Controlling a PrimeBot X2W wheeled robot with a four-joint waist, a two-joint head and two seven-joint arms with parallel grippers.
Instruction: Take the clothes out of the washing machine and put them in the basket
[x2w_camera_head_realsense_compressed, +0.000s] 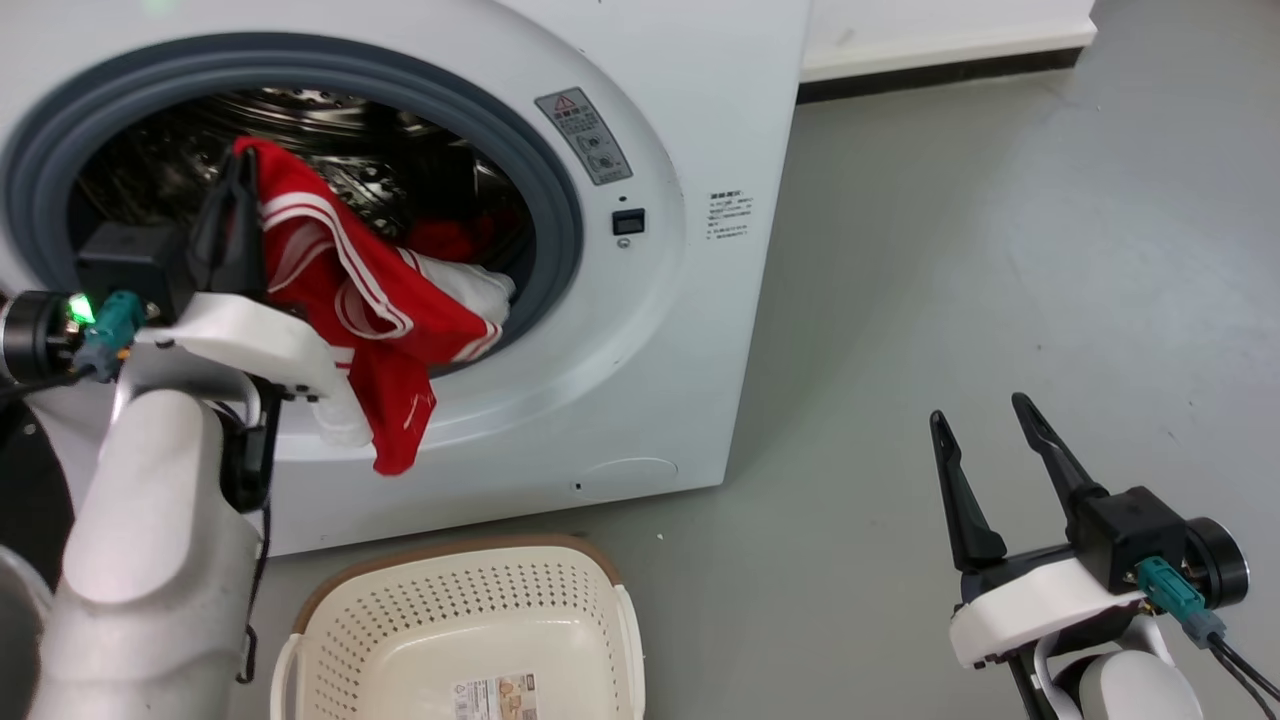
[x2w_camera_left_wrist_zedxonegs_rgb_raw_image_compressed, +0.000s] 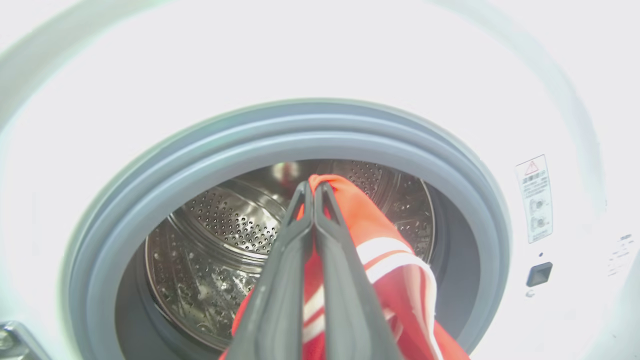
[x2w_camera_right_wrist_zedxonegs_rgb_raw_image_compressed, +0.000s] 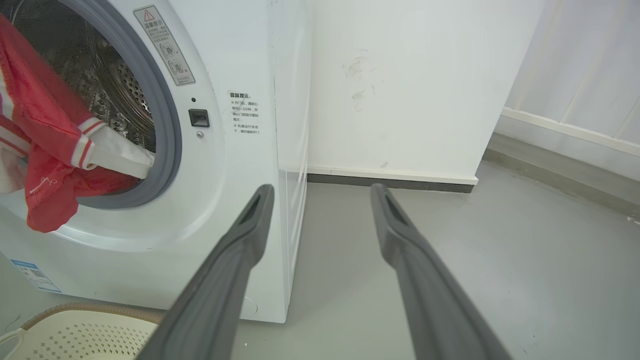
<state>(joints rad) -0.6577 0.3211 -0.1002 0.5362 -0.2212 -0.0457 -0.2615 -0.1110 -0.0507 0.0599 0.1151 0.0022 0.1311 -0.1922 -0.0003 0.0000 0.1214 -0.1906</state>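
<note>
Grey floor (x2w_camera_head_realsense_compressed: 950, 250), white wall (x2w_camera_right_wrist_zedxonegs_rgb_raw_image_compressed: 400, 75) behind. Red clothes (x2w_camera_head_realsense_compressed: 370, 300) with white stripes hang out of washer (x2w_camera_head_realsense_compressed: 700, 150) hole, over grey ring (x2w_camera_head_realsense_compressed: 560, 200), one end dangling down white front. More red and white cloth sits low inside shiny drum (x2w_camera_left_wrist_zedxonegs_rgb_raw_image_compressed: 220, 220). Left gripper (x2w_camera_left_wrist_zedxonegs_rgb_raw_image_compressed: 312, 187) at hole mouth, jaws pinched tight on top of clothes. Basket (x2w_camera_head_realsense_compressed: 460, 547) on floor just below washer front, sticker on bottom. Right gripper (x2w_camera_head_realsense_compressed: 978, 407) off to right above floor, well apart from washer, jaws wide, holding nothing.
</note>
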